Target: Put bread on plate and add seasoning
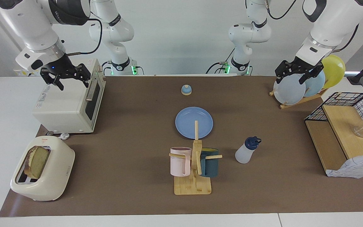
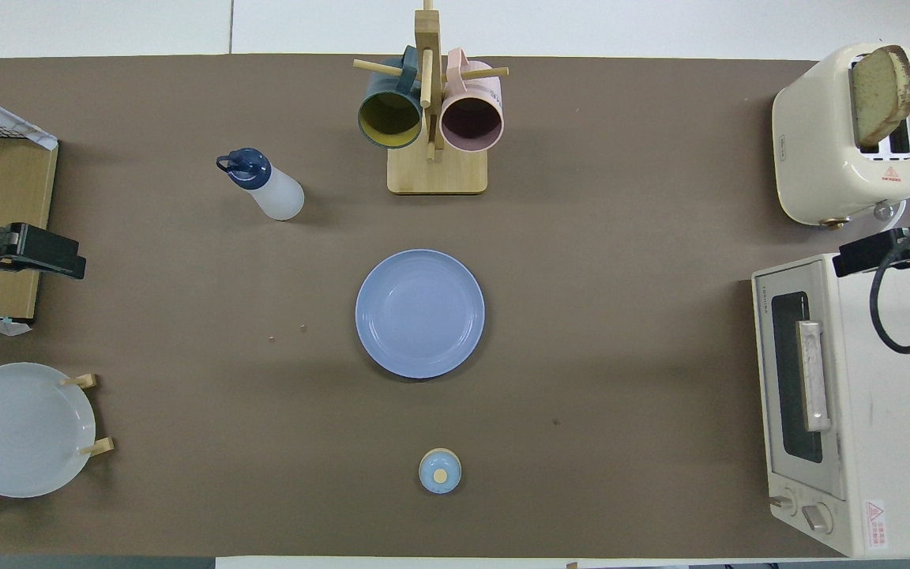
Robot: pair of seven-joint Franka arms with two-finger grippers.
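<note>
The bread [image 1: 38, 159] [image 2: 881, 87] stands upright in a slot of the cream toaster [image 1: 47, 176] at the right arm's end of the table. Mid-table lies the round blue plate [image 1: 194, 123] [image 2: 419, 314], with nothing on it. The seasoning [image 1: 247, 150] [image 2: 261, 183], a whitish bottle with a navy cap, stands farther from the robots than the plate, toward the left arm's end. My right gripper [image 1: 72, 84] [image 2: 858, 257] hangs open over the toaster oven. My left gripper [image 1: 290, 80] [image 2: 52, 261] hangs open near the wire-and-wood shelf. Neither holds anything.
A white toaster oven [image 1: 71, 104] sits nearer the robots than the toaster. A wooden mug tree [image 1: 195, 164] with a pink and a dark blue mug stands just beside the plate, farther out. A small bell [image 1: 186, 90], a plate rack [image 1: 295, 91] and a wire-and-wood shelf [image 1: 342, 126] are also here.
</note>
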